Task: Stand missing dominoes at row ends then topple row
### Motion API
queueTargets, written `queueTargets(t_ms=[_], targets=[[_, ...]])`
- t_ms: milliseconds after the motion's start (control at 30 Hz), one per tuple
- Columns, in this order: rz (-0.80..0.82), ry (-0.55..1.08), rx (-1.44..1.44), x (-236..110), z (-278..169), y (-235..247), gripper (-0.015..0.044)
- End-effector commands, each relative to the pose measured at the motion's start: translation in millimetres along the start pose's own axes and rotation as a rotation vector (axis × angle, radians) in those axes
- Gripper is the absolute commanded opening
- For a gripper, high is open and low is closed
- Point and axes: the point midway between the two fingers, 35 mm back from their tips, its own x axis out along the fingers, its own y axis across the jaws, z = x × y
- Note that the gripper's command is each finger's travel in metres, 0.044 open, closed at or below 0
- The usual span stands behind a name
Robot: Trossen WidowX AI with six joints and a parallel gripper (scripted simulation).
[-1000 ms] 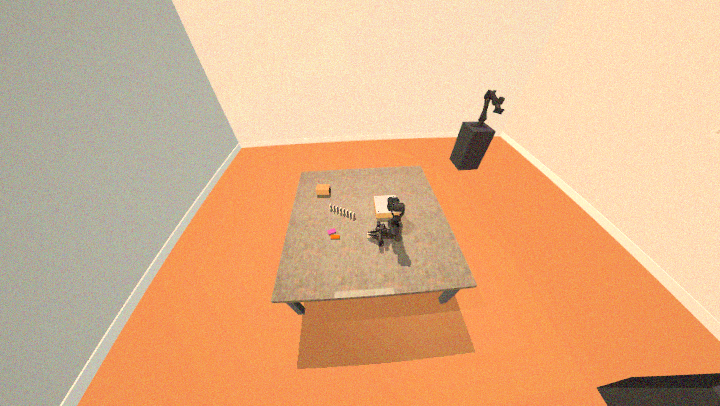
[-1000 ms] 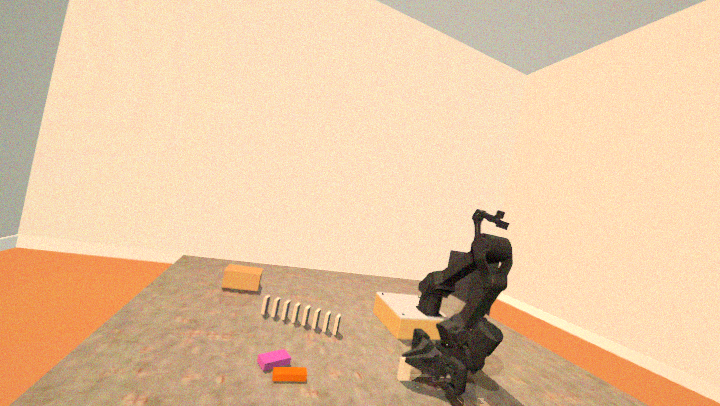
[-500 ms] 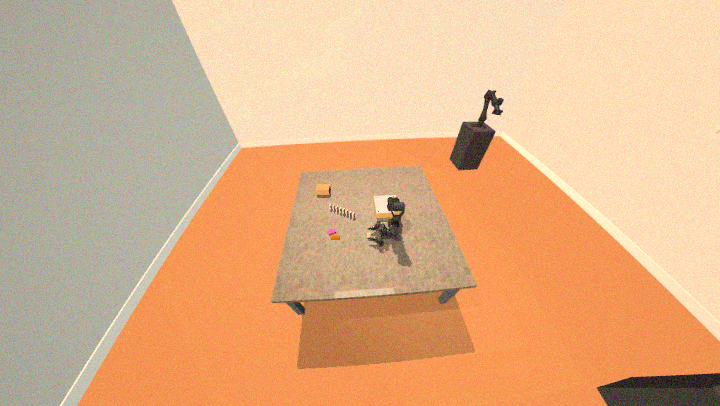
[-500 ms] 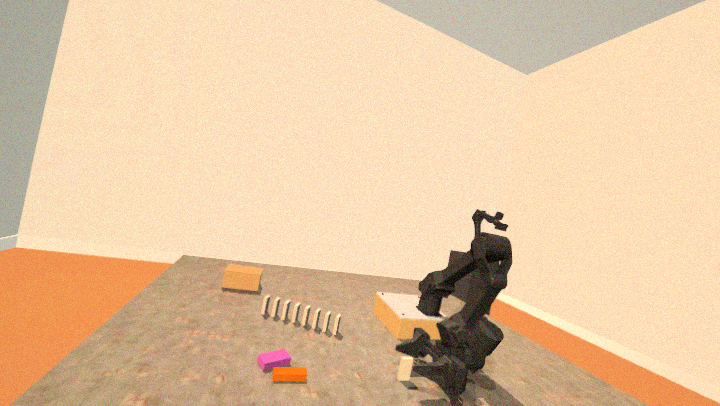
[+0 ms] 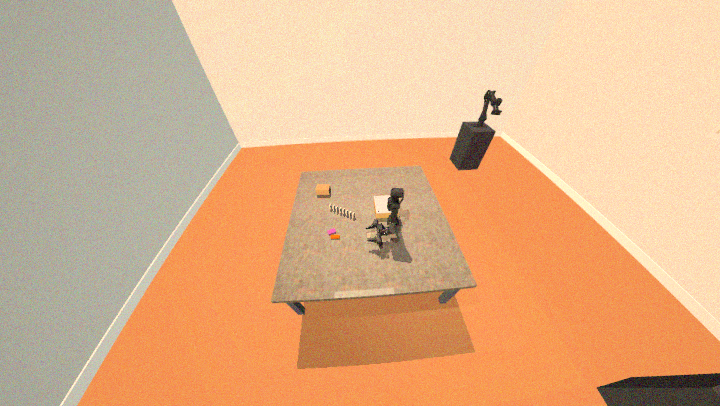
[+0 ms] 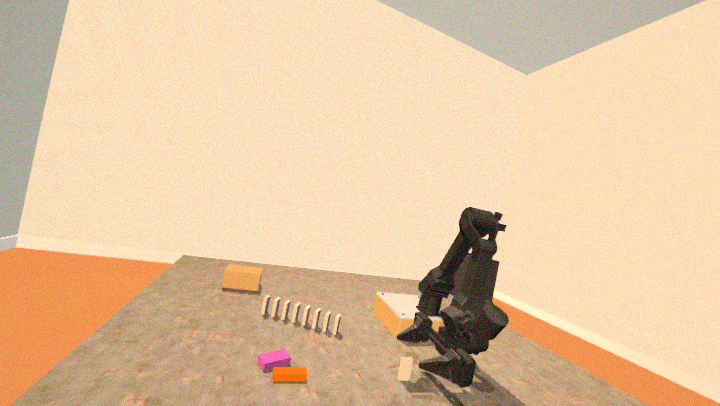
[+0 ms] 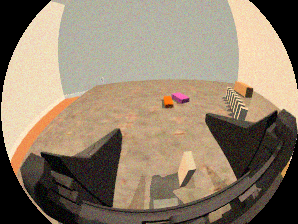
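Crouching low, tool point(image 6: 426, 348) spread beside domino point(image 6: 404, 368).

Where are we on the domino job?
Done: nothing added yet; the row stands at eight, untouched. In hand: the gripper is open and empty, with a loose domino standing on the table beside its fingers, far from the row's end. Left: grasp it, stand it at an end at row spacing, release, then push the end one.

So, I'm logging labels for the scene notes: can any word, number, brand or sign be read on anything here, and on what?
None can be read. The dominoes, pink block, orange block, tan box and arm show plain faces.
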Motion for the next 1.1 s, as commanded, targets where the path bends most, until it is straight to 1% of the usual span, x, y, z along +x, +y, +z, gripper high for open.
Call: queueTargets(t_ms=[0, 133, 267, 300, 400, 433, 767, 1067], targets=[[0.109, 0.145, -0.259, 26.0, -3.2, 32.5, 0.044], [0.237, 0.336, -0.592, 49.0, -9.9, 44.7, 0.044], [0.41, 0.548, -0.863, 59.8, -9.2, 39.4, 0.044], [0.461, 0.567, -0.886, 63.4, -2.4, 42.0, 0.044], [0.545, 0.65, -0.965, 62.2, 1.4, 34.7, 0.044], [0.6, 0.664, -0.982, 64.2, 9.3, 35.7, 0.044], [0.93, 0.916, -1.118, 36.1, 35.9, -2.2, 0.044], [1.088, 1.061, -1.132, 8.4, 51.2, -27.7, 0.044]])
